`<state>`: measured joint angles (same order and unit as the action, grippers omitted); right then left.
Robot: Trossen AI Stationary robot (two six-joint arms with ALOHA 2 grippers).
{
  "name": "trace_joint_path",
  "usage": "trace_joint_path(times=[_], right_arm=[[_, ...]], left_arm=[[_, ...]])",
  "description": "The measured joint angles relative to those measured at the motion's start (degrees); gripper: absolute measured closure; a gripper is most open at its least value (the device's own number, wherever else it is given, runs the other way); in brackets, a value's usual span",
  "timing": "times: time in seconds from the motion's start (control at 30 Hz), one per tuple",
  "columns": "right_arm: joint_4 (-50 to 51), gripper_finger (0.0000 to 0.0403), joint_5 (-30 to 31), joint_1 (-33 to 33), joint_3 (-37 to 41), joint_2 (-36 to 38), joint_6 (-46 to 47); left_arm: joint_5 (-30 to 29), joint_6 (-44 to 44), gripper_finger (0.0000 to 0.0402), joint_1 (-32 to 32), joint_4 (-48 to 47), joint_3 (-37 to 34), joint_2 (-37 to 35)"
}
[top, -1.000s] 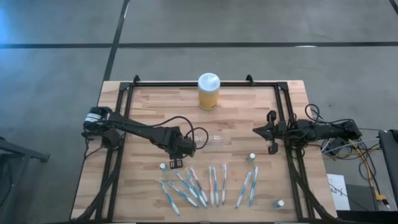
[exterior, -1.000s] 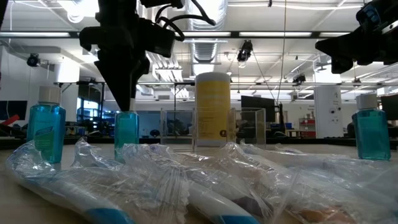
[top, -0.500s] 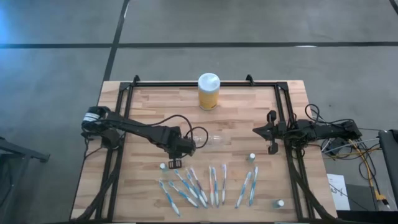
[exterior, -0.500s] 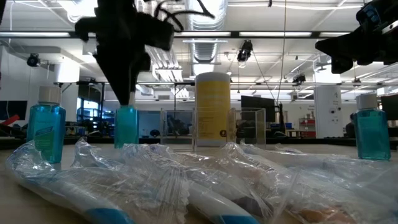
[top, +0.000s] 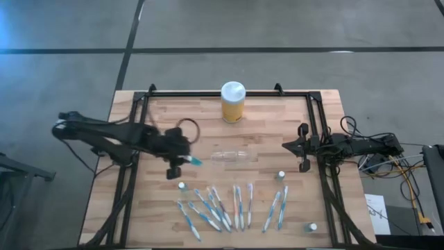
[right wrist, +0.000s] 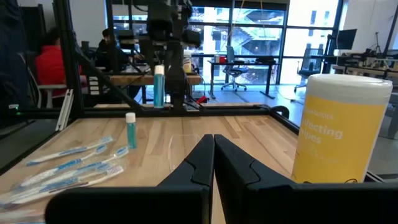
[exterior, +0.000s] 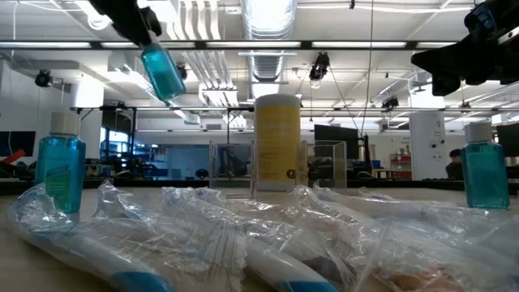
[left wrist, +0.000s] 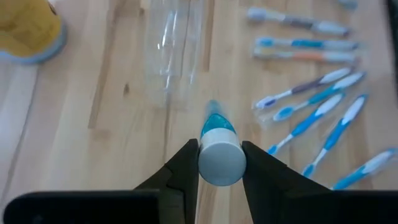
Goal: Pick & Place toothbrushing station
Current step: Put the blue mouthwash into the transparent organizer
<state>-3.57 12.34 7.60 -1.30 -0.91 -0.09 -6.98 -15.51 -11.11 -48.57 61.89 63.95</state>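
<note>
tube (left wrist: 219, 155) in left gripper (left wrist: 221, 163) pinch

toothbrushes (top: 232, 206) lie in front of the holder (top: 229, 156).

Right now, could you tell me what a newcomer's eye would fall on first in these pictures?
The left claw, raised above the wooden table's left half, grips a small blue white-capped tube. A yellow jar with white lid stands at the far middle edge. Slim blue-and-white toothbrushes lie fanned along the near edge, past a clear plastic holder lying mid-table.
</note>
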Motion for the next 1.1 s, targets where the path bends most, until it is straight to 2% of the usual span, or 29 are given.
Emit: trace_joint_path(times=[0.37,0.47,0.63,0.87,1.0,1.1], right_arm=[[0.0,0.0394,0.0,0.0,0.0,0.0,0.08],[0.01,0.0394,-0.01,0.0,0.0,0.0,0.08],[0.0,0.0394,-0.01,0.0,0.0,0.0,0.08],[0.01,0.0394,-0.02,0.0,0.0,0.0,0.08],[-0.07,0.0394,-0.02,0.0,0.0,0.0,0.07],[-0.35,0.0394,-0.02,0.0,0.0,0.0,0.06]], left_arm=[[0.69,-5.46,0.0303,0.02,26.86,-33.51,-30.04],[0.7,-7.19,0.0303,0.02,32.83,-40.69,-35.6],[0.72,-10.05,0.0303,0.02,35.97,-48.33,-41.37],[0.71,-11.25,0.0303,0.1,37.02,-49.64,-43.52],[0.47,-11.62,0.0303,0.57,33.93,-43.37,-40.73],[-0.73,-10.68,0.0303,0.57,28.03,-35.3,-35.74]])
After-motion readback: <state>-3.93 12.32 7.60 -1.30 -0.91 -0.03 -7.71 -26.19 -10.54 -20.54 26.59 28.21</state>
